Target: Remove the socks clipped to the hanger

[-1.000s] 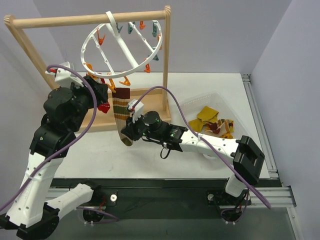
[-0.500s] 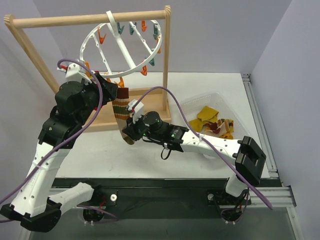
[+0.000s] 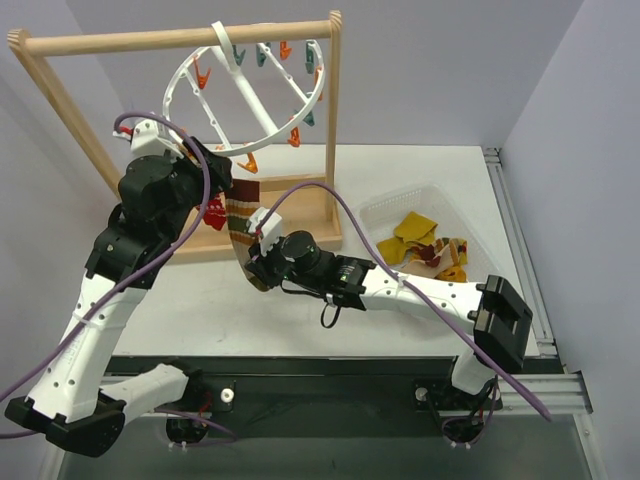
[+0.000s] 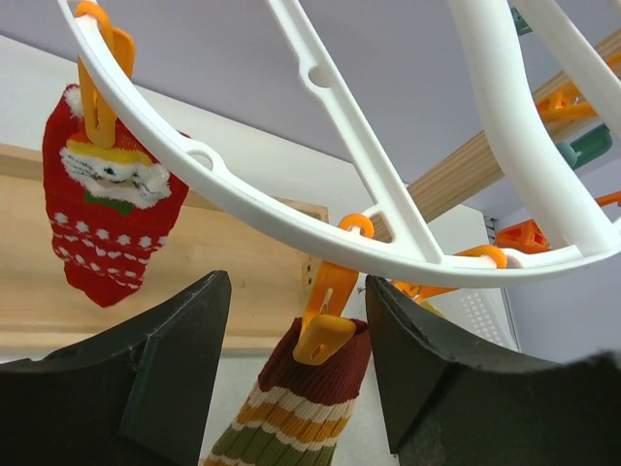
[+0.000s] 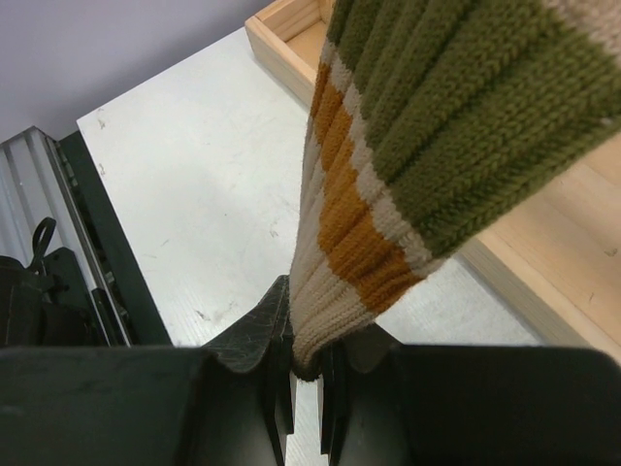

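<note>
Now that the left gripper (image 4: 296,296) is at the hanger (image 4: 243,209), its wide jaws flank the orange clip (image 4: 325,320) holding the striped sock (image 4: 301,417); the right gripper (image 5: 306,369) pinches the sock's lower end, so unclipping seems next.

Coarse ribbed knit, matt: striped sock (image 5: 408,175). Finer patterned knit with fuzzy white trim: red sock (image 4: 112,218). Smooth glossy plastic: hanger (image 4: 247,206) and orange clip (image 4: 325,320). Pale matt wood: rack (image 4: 243,282). Matt, faintly grained black plastic: my left gripper (image 4: 296,280). White, scuffed surface: table (image 5: 194,194).
</note>
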You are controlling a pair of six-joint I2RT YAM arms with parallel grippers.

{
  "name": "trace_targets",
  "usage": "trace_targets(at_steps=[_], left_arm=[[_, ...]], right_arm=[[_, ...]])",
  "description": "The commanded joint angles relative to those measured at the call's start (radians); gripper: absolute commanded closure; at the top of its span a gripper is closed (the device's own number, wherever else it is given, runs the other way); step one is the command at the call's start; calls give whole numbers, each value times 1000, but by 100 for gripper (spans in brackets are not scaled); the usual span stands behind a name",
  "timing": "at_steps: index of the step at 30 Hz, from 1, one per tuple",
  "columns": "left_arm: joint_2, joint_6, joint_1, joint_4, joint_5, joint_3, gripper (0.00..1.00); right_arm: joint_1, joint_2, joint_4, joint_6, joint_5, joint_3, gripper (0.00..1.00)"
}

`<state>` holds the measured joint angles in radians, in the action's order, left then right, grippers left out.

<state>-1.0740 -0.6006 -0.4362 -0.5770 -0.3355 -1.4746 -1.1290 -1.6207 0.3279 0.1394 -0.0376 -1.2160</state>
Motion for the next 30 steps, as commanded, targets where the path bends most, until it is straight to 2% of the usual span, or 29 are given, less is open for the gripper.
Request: trace_targets(at_steps=[1, 7, 11, 13, 21, 25, 28, 30], left_arm=[[-23, -5, -2, 78, -17, -36, 32], [-20, 36, -3, 130, -2, -6, 32], [12, 77, -3, 233, 130, 56, 32], [25, 82, -3, 287, 148, 89, 32], [-14, 111, -3, 264, 127, 62, 39], [-4, 142, -3, 299, 105, 92, 46], [5, 156, -3, 324, 96, 108, 56], [12, 159, -3, 348, 98, 126, 69]], right_arm=[[-25, 48, -21, -61, 79, -63, 100], [-31, 51, -32, -77, 113, -68, 100], [-32, 59, -35, -84, 116, -62, 100], [-34, 67, -38, -89, 119, -60, 100], [-58, 74, -66, -132, 214, -74, 100], [-84, 68, -78, -185, 297, -83, 100], [-100, 70, -76, -207, 331, -83, 100], [-109, 70, -76, -218, 346, -83, 100]])
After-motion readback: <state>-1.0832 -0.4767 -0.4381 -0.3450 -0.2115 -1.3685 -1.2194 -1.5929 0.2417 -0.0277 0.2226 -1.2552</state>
